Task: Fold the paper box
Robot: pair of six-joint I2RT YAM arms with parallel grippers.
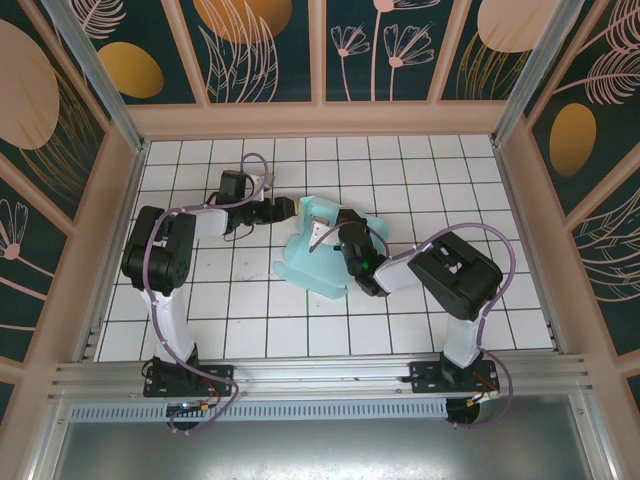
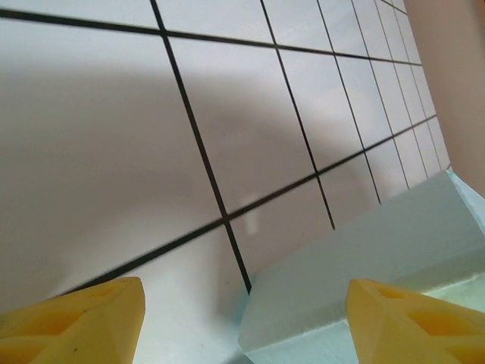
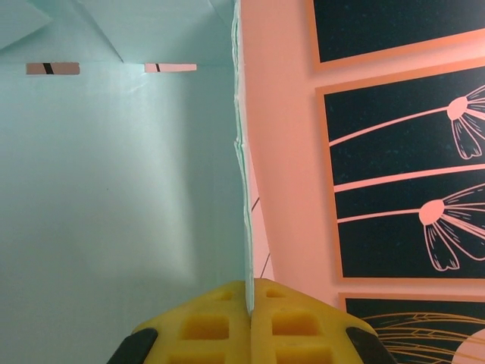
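Roughly mid-tabletop [image 1: 230, 320] lies the box [image 1: 310, 262], a pale aqua card piece partly raised, with one panel standing up and rounded tabs spread flat toward the near side. The right pincer [image 1: 344, 213] is clenched on that standing panel: in the right wrist view its yellow fingers [image 3: 220, 326] press together with the thin card edge [image 3: 244, 227] caught between them, against the flowered wall [image 3: 394, 152]. The left pincer [image 1: 290, 208] sits just beside the box's far left corner, released. In the left wrist view its fingertips [image 2: 83, 318] stand wide apart over the tiles, and a box corner [image 2: 379, 243] reaches in between them.
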